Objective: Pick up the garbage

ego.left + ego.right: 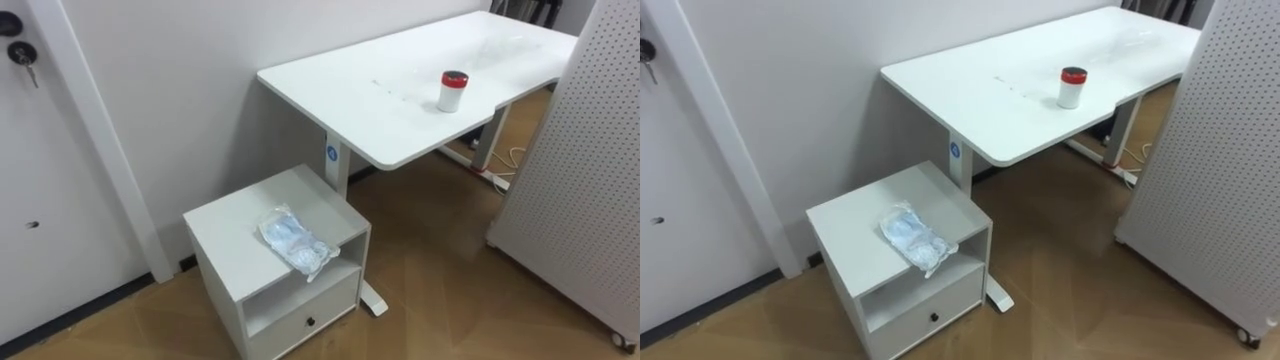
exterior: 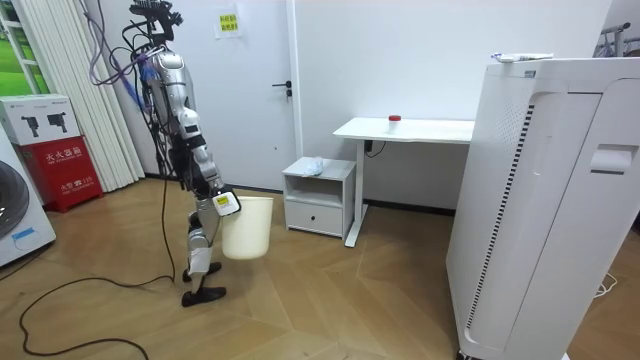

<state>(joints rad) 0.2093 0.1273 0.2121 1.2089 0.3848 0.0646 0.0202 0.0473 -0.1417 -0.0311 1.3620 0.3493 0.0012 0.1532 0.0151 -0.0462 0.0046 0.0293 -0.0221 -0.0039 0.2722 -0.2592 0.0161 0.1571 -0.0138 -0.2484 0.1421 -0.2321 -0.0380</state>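
A crumpled clear plastic wrapper with blue and white inside [image 1: 297,242] lies on top of a low white cabinet [image 1: 225,240], near its front right edge. In the room view I stand on the wooden floor a couple of steps to the left of that cabinet [image 2: 335,172], facing it. A cream waste bin [image 2: 247,228] hangs off the floor at my thigh. My right hand [image 2: 224,203], on the side nearer the room camera, grips its rim.
A white desk [image 1: 400,70] stands right of the cabinet, with a small white jar with a red lid [image 1: 452,91] on it. A white perforated panel [image 1: 590,190] on castors stands at the right. A white door [image 1: 30,180] is at the left.
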